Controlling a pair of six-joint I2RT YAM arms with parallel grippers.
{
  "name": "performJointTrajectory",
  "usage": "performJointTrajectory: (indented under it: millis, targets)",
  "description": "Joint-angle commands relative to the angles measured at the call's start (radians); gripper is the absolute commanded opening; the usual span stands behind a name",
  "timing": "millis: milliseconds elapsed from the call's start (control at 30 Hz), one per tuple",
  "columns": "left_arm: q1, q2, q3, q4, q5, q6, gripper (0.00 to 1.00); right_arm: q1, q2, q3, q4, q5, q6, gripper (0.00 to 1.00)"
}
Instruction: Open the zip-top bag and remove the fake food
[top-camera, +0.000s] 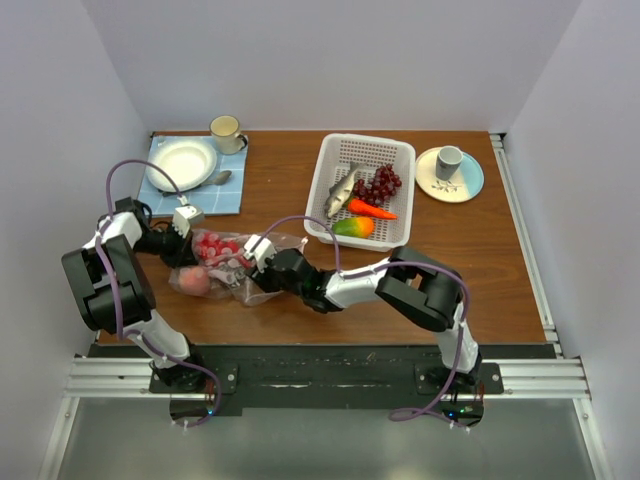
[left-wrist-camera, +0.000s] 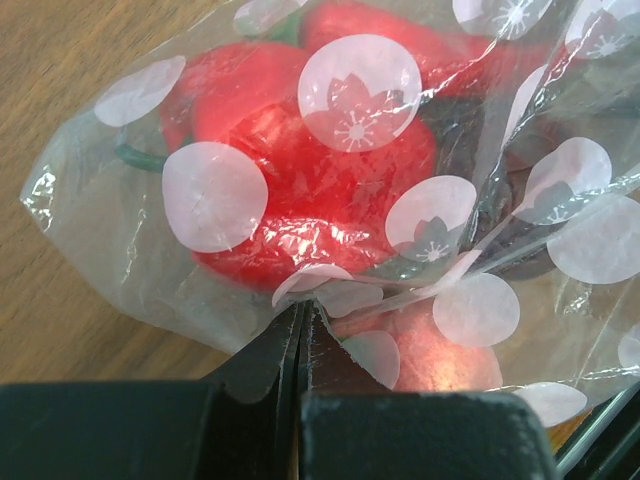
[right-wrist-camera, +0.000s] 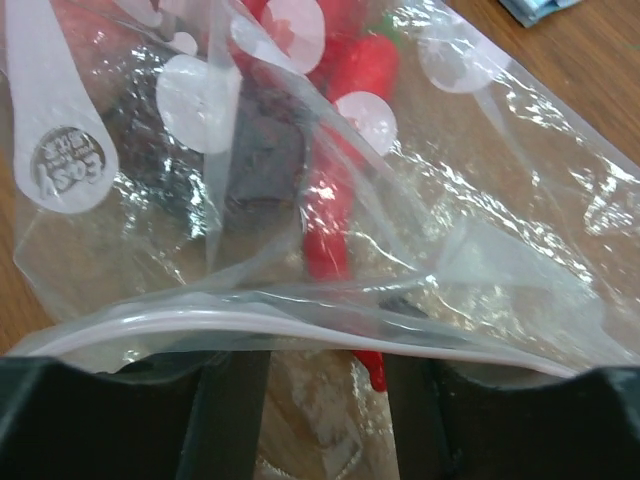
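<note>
White perforated basket (top-camera: 366, 142) mid-back on wooden tabletop (top-camera: 480, 270). Back left: blue cloth (top-camera: 225, 200) under white plate (top-camera: 181, 163), spoon (top-camera: 215, 180), cream mug (top-camera: 226, 131). Back right: grey cup (top-camera: 448, 161) on pale plate (top-camera: 470, 181).

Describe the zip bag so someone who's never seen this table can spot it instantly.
Start at the brown table, then go to its near left part, just in front of the blue mat. The bag lies there, crumpled, with red toy pieces inside. Unlike the white basket to its right, it is see-through plastic printed with pale round dots.
</note>
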Motion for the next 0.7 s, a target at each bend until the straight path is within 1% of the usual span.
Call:
performJointTrajectory:
  millis: [0, 200, 300, 400, 433, 500, 667]
  targets:
    - [-0.002, -0.008, 0.022, -0.018, 0.007, 0.03, 0.0, 0.0, 0.048, 0.059, -0.002, -0.026, 0.061, 0.47]
    - [-0.002, -0.011, 0.019, -0.019, 0.001, 0.034, 0.0, -0.009, 0.093, 0.062, -0.008, -0.004, 0.092, 0.39]
    - [-0.004, -0.011, 0.018, -0.021, -0.005, 0.038, 0.0, -0.015, 0.091, 0.04, -0.006, -0.007, 0.115, 0.33]
    - [-0.004, -0.012, 0.018, -0.018, -0.003, 0.036, 0.0, -0.017, 0.071, 0.014, -0.006, -0.016, 0.139, 0.21]
    - [-0.002, -0.011, 0.016, -0.018, -0.003, 0.036, 0.0, -0.018, 0.067, 0.002, -0.009, -0.016, 0.154, 0.12]
    - [-0.002, -0.011, 0.013, -0.015, -0.003, 0.038, 0.0, -0.017, 0.041, -0.015, -0.012, -0.016, 0.177, 0.0]
    - [-0.002, -0.014, 0.006, -0.005, -0.014, 0.038, 0.0, -0.015, -0.033, -0.093, -0.04, -0.021, 0.23, 0.0]
